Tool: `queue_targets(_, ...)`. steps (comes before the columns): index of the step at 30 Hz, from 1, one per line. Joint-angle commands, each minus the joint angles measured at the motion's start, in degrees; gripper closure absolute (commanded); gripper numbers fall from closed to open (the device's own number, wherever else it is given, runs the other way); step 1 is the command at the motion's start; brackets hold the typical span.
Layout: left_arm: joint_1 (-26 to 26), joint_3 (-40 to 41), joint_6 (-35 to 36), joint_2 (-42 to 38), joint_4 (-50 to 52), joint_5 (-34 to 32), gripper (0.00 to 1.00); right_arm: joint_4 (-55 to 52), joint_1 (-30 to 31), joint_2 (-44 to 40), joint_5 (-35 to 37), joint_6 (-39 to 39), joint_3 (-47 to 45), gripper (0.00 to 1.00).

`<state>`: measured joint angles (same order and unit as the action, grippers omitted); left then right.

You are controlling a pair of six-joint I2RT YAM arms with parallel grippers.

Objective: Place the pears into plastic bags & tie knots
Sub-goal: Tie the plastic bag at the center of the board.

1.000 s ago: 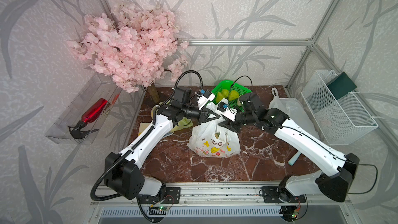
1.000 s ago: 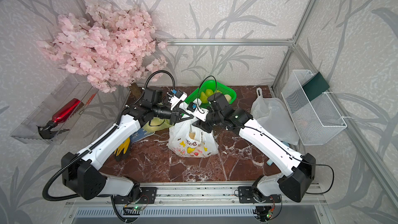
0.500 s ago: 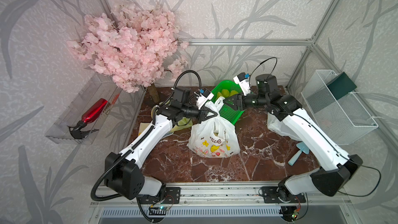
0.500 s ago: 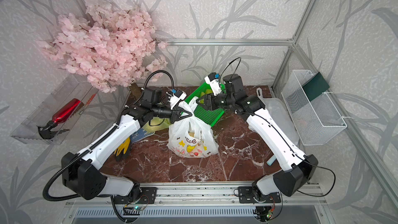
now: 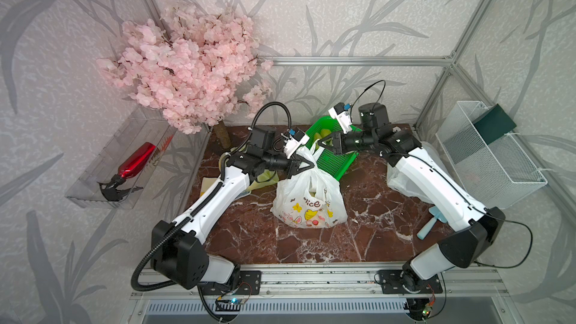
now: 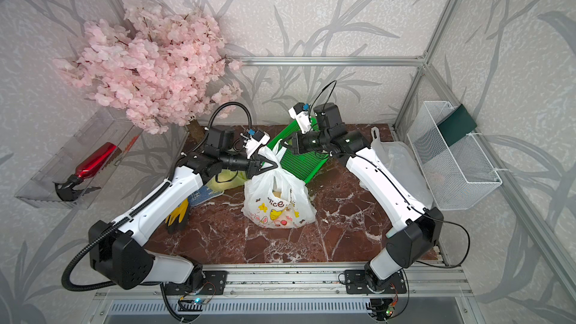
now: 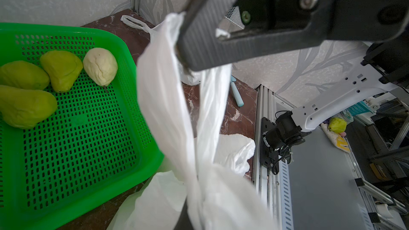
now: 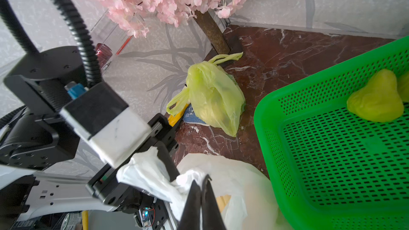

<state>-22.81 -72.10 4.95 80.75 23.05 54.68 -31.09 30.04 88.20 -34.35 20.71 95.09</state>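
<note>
Firstly, you had the left pincer [image 5: 308, 164] clamped shut on one handle of the white bag [image 5: 308, 204]. The bag stood mid-worktop [image 5: 367, 238], just in front of the green basket [image 5: 335, 158]. The right pincer [image 5: 322, 144] was closed too, with its tips at the bag's other handle loop. In the right wrist view white plastic bunched right at those shut tips, so it read as a pinch on that handle, though a thin one. Judgement: the step in hand was the start of the knot, with both handles taken. To do it well, you needed to draw the slack out of the two loops without hoisting the bag off the worktop. You then needed to cross one loop over the other close above the mouth, gripping low enough to leave a tail to tuck through. Film this thin would probably slip or tear under a sharp tug, so an even pull was the safer choice. Containers: the white bag showed one orange-yellow shape through its mouth, likely a pear; the count was unreadable. The green basket held four pears [image 7: 62, 69] in the left wrist view, three green and one cream. The yellow-green bag [image 8: 212, 98] lay bulging by the blossom tree [image 8: 212, 32], its handles twisted at the top; a knot could not be confirmed. A second white bag [image 6: 396, 157] lay beside the right arm, contents hidden.
</note>
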Motion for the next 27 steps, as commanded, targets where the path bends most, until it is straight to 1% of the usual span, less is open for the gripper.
queue_targets(1,0.3,1.4,-0.9,-0.9,-0.3,-0.7,0.91,5.1,-0.1,-5.3,-1.3,0.4,-1.5,1.0)
queue_targets(5,0.3,1.3,-1.8,-0.4,-0.9,0.0,0.92,4.7,-0.1,-8.1,-0.4,-0.3,-4.2,1.0)
queue_targets(8,0.3,1.0,-2.1,-0.7,-1.0,-0.2,1.0,4.4,0.1,-10.3,-0.6,-0.3,-7.0,1.0)
queue_targets(9,0.3,0.8,-2.4,-0.9,-1.1,-0.7,1.0,3.9,0.6,-11.2,-0.3,-0.6,-8.4,1.0)
queue_targets(13,0.6,0.5,-4.6,-1.5,-1.1,-4.5,1.0,1.0,5.0,-16.5,1.5,-1.1,-16.5,1.0)
queue_targets(16,1.0,-0.2,-5.2,-1.4,0.2,-6.2,1.0,1.6,9.6,-21.7,5.3,3.1,-25.6,1.0)
queue_targets(19,1.1,-1.0,-5.5,-1.1,0.9,-6.1,1.0,9.1,16.1,-23.5,9.6,11.2,-35.8,1.0)
queue_targets(21,1.1,-1.4,-5.7,-1.0,1.3,-5.9,1.0,16.0,19.2,-22.1,11.6,15.4,-41.0,1.0)
queue_targets(22,1.1,-1.6,-5.6,-1.0,1.5,-5.7,1.0,19.7,19.7,-21.0,12.6,18.9,-43.2,1.0)
queue_targets(23,1.1,-1.8,-5.5,-1.0,1.9,-5.5,1.0,22.5,19.6,-20.1,13.9,20.2,-44.8,1.0)
queue_targets(25,1.1,-2.1,-4.9,-1.3,2.9,-4.7,1.0,28.3,18.5,-18.2,17.2,20.4,-47.1,1.0)
queue_targets(27,1.1,-2.5,-3.9,-1.8,4.7,-3.4,1.0,32.8,15.2,-15.9,16.2,20.8,-48.0,1.0)
